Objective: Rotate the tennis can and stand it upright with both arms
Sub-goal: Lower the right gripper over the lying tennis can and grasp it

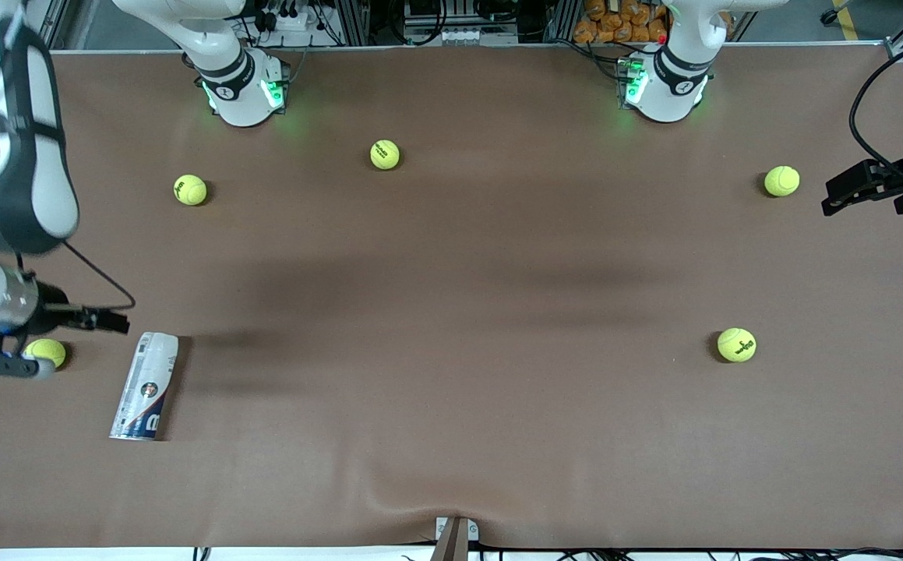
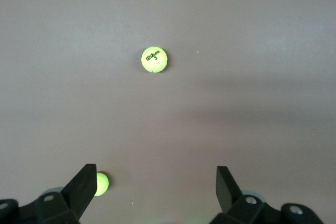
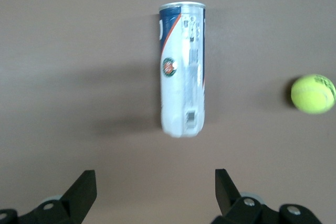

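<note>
The right gripper [image 3: 152, 192] hangs over the bench [image 1: 451, 389] at the right arm's end, fingers [image 3: 84, 187] spread wide and empty. The tennis can [image 3: 182, 69] lies on its side ahead of the gap, roughly centred on it and not touched, a tennis ball [image 3: 313, 94] beside it. A good approach would likely lower the fingers astride the can's middle before closing. The left gripper [image 2: 155, 190] waits with fingers apart at the left arm's end, well away from the can.

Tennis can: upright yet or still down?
Lying on its side. The tennis can rests lengthwise on the table, label along its full length, metal rim toward the front camera. Neither gripper touches it.
</note>
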